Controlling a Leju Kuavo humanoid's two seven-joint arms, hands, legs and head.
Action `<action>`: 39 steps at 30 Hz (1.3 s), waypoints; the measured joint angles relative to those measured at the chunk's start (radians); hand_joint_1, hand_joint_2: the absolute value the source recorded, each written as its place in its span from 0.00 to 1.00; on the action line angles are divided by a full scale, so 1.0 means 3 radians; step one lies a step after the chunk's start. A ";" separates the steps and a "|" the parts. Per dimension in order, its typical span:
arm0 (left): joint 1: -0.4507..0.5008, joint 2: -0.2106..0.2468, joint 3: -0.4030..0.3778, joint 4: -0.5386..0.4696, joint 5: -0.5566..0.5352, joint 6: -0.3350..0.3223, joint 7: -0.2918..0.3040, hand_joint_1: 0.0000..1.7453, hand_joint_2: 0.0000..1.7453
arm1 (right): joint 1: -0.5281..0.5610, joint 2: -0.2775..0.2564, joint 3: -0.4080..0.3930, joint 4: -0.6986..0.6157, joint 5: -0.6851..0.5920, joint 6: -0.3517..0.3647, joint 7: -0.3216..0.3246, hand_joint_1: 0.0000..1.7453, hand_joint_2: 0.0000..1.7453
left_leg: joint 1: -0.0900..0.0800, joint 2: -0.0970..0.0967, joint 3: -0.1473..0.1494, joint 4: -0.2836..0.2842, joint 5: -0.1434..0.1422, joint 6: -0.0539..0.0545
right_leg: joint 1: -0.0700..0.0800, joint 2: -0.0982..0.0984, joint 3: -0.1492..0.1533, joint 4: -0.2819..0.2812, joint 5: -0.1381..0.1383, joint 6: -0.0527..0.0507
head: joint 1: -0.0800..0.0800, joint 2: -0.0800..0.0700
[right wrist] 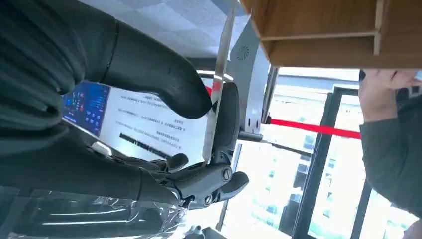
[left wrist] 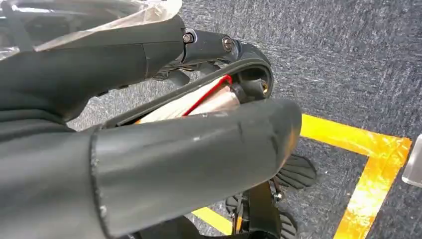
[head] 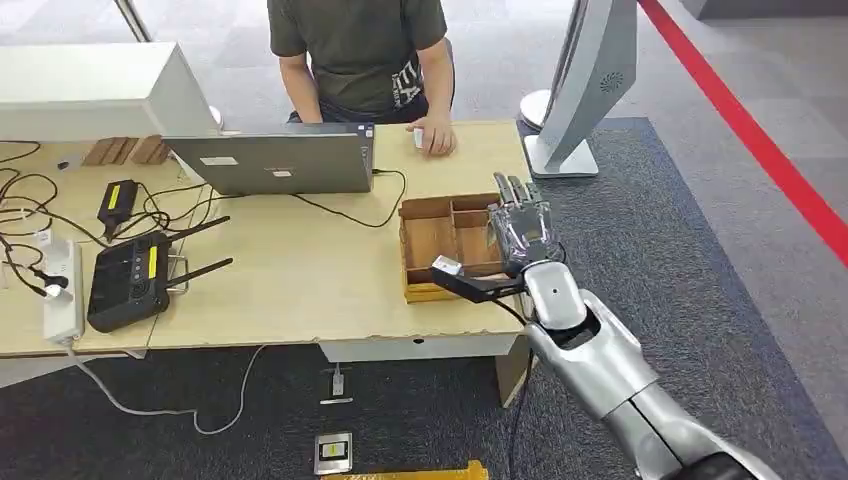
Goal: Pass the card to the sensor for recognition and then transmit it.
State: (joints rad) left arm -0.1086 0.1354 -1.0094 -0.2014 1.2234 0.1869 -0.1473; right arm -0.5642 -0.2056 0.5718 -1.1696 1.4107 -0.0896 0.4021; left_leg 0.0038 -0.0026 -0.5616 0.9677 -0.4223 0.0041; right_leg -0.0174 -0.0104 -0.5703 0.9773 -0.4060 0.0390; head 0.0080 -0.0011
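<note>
My right hand (head: 520,225) is raised, fingers pointing up, over the right side of the wooden compartment tray (head: 428,245). In the right wrist view its thumb and a finger (right wrist: 226,114) pinch a thin card (right wrist: 217,84), seen edge-on. Just beyond the hand, at the table's far right corner, stands the white sensor stand (head: 585,90), which also appears behind the card as the white stand (right wrist: 249,64). My left hand (left wrist: 199,149) hangs over the carpet, thumb and fingers apart with nothing between them.
A person (head: 365,50) sits across the table, one hand on a mouse (head: 433,137). A laptop (head: 280,160), a black router (head: 130,275), a power strip (head: 60,290) and cables lie on the left half. Yellow floor tape (left wrist: 368,164) marks the carpet.
</note>
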 joint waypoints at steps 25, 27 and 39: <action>-0.0021 0.0001 -0.0084 0.0000 -0.0112 -0.0033 0.0014 0.00 0.00 | -0.0333 -0.0066 -0.0025 -0.0374 -0.0281 0.0089 -0.0089 1.00 1.00 | 0.0000 0.0000 -0.0005 -0.0001 0.0002 -0.0002 | 0.0000 0.0000 -0.0003 0.0002 0.0001 -0.0001 | -0.0001 0.0000; -0.0027 0.0001 -0.0085 0.0000 -0.0120 -0.0033 0.0014 0.00 0.00 | -0.0477 -0.0022 -0.0004 -0.0258 -0.0322 0.0103 -0.0104 1.00 1.00 | 0.0000 -0.0001 -0.0006 -0.0001 0.0003 -0.0002 | 0.0000 0.0000 -0.0003 0.0003 0.0001 0.0000 | 0.0000 0.0000; -0.0031 0.0000 -0.0116 0.0000 -0.0104 -0.0041 0.0065 0.00 0.00 | -0.1063 0.0221 0.0118 0.0475 -0.0336 0.0109 -0.0102 1.00 1.00 | 0.0000 -0.0001 -0.0007 0.0000 0.0002 -0.0002 | 0.0000 0.0000 -0.0003 0.0003 0.0002 0.0000 | 0.0000 0.0000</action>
State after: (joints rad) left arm -0.1179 0.1354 -1.0441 -0.2014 1.1921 0.1747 -0.1278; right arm -0.8831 -0.1392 0.6073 -1.0273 1.3100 -0.0568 0.3716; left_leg 0.0039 -0.0031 -0.5637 0.9676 -0.4215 0.0034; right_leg -0.0173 -0.0106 -0.5713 0.9780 -0.4055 0.0390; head 0.0080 -0.0011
